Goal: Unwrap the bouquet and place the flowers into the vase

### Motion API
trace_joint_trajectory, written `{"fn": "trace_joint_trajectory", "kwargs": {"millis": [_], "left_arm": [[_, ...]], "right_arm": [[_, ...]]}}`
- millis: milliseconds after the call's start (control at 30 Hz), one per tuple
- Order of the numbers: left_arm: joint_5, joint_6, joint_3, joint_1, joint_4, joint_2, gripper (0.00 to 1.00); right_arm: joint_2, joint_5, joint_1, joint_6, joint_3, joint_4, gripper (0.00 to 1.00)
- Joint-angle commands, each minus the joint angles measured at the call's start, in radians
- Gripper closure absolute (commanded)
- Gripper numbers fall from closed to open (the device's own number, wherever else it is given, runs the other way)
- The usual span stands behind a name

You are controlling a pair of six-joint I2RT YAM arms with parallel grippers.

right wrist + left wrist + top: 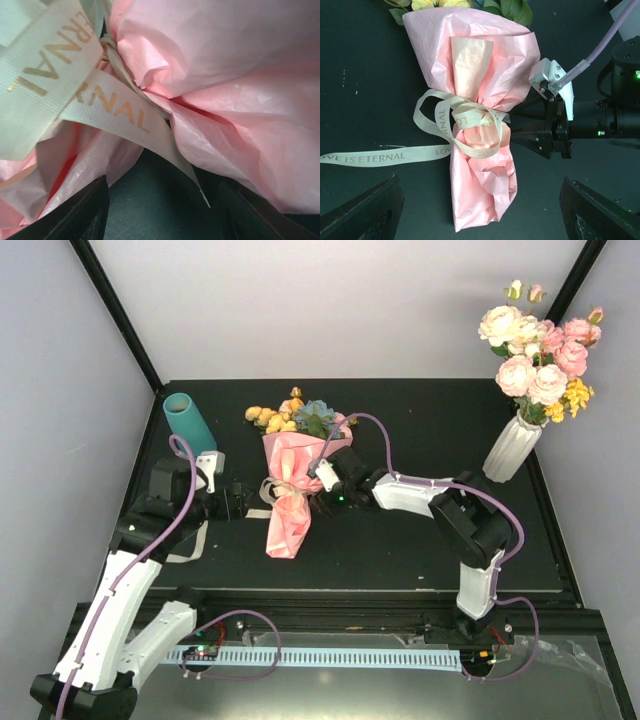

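The bouquet [288,490] lies in the middle of the black table, its yellow and blue flowers [295,418] pointing to the far side. Crinkled pink paper [480,65] wraps it, tied at the waist with a beige ribbon [470,125] whose long tail runs left. My left gripper [243,502] hangs open left of the waist, and in the left wrist view it [480,185] straddles the paper's lower end without touching. My right gripper [318,502] is against the waist from the right. Its jaws [162,200] stand apart around a ribbon [110,110] end and paper. The teal vase [188,423] stands far left.
A white ribbed vase [512,448] with big pink and cream roses stands at the back right. A black frame post rises behind the teal vase. The table's front edge [360,592] runs just ahead of the arm bases.
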State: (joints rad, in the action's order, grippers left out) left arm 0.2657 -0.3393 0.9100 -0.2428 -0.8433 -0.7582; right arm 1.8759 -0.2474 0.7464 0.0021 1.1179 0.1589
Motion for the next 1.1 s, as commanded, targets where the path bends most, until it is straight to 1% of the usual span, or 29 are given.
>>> {"fn": "trace_joint_trajectory", "kwargs": {"millis": [0, 100, 167, 200, 267, 433, 567, 633, 700, 867, 1067], "left_arm": [[0.005, -0.004, 0.012, -0.004, -0.024, -0.004, 0.13], [0.01, -0.006, 0.02, -0.004, -0.018, -0.02, 0.13], [0.012, -0.007, 0.027, -0.004, -0.016, -0.032, 0.13], [0.015, -0.007, 0.031, -0.004, -0.014, -0.038, 0.13], [0.019, -0.005, 0.037, -0.004, -0.011, -0.049, 0.13], [0.022, -0.001, 0.051, -0.004, -0.01, -0.07, 0.14], [0.024, -0.006, 0.047, -0.004, -0.007, -0.073, 0.14], [0.027, -0.009, 0.044, -0.004, -0.007, -0.072, 0.14], [0.029, -0.01, 0.041, -0.004, -0.008, -0.072, 0.15], [0.021, -0.006, 0.019, -0.005, -0.012, -0.067, 0.16], [0.014, -0.003, -0.017, -0.006, -0.015, -0.053, 0.16]], "right_arm": [[0.013, 0.001, 0.001, 0.031, 0.021, -0.05, 0.4], [0.021, 0.005, 0.0, 0.041, 0.013, -0.062, 0.45], [0.025, -0.004, 0.001, 0.048, 0.006, -0.078, 0.53], [0.029, -0.005, 0.001, 0.052, 0.004, -0.084, 0.58], [0.037, -0.007, 0.001, 0.06, 0.003, -0.09, 0.62], [0.043, -0.014, 0.0, 0.062, -0.001, -0.096, 0.79], [0.029, -0.016, 0.001, 0.058, -0.018, -0.105, 0.83], [0.02, -0.013, 0.002, 0.059, -0.035, -0.115, 0.92], [0.013, -0.016, 0.001, 0.061, -0.04, -0.111, 0.98], [-0.026, -0.032, 0.001, 0.066, -0.054, -0.084, 0.98], [-0.138, -0.035, 0.001, 0.091, -0.07, -0.045, 0.98]]}}
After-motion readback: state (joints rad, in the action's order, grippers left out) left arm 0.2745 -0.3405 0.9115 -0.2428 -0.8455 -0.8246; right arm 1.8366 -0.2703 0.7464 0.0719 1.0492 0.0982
